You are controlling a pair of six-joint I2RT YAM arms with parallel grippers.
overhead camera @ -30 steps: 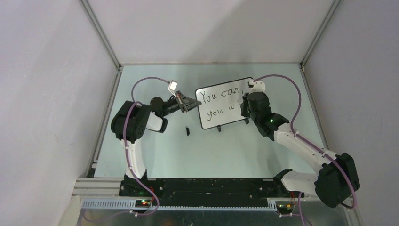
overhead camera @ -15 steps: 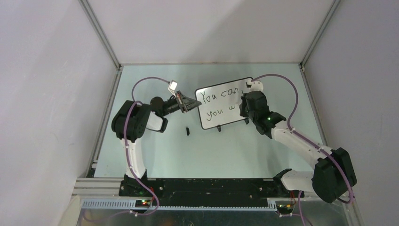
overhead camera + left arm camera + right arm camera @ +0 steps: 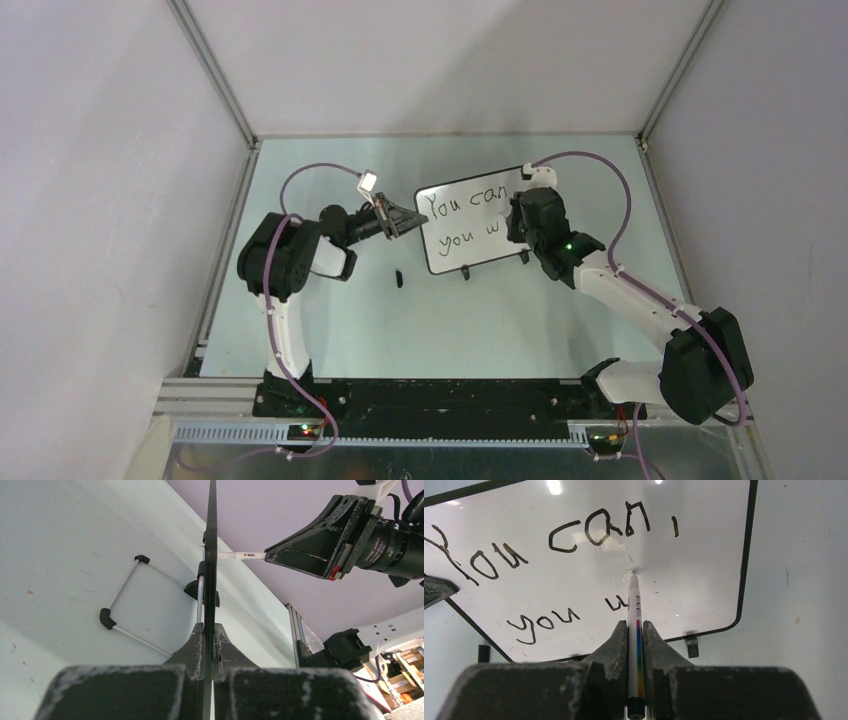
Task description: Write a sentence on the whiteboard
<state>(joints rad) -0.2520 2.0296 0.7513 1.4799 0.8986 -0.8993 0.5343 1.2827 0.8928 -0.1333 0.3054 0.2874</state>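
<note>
The whiteboard stands tilted on its feet at the table's middle. My left gripper is shut on its left edge, and the left wrist view shows the board edge-on between the jaws. The sentence reads "You can," on top and "you w" below. My right gripper is shut on a white marker with a rainbow stripe. The marker's tip is at the board, just right of the "w". From above, the right gripper covers the board's right part.
A small black cap lies on the table, left of the board's front foot. The board's wire stand reaches out behind it. The enclosure's walls and aluminium posts ring the table.
My right arm has shifted slightly left and farther along the board with the marker. The left arm and the board have not moved.
</note>
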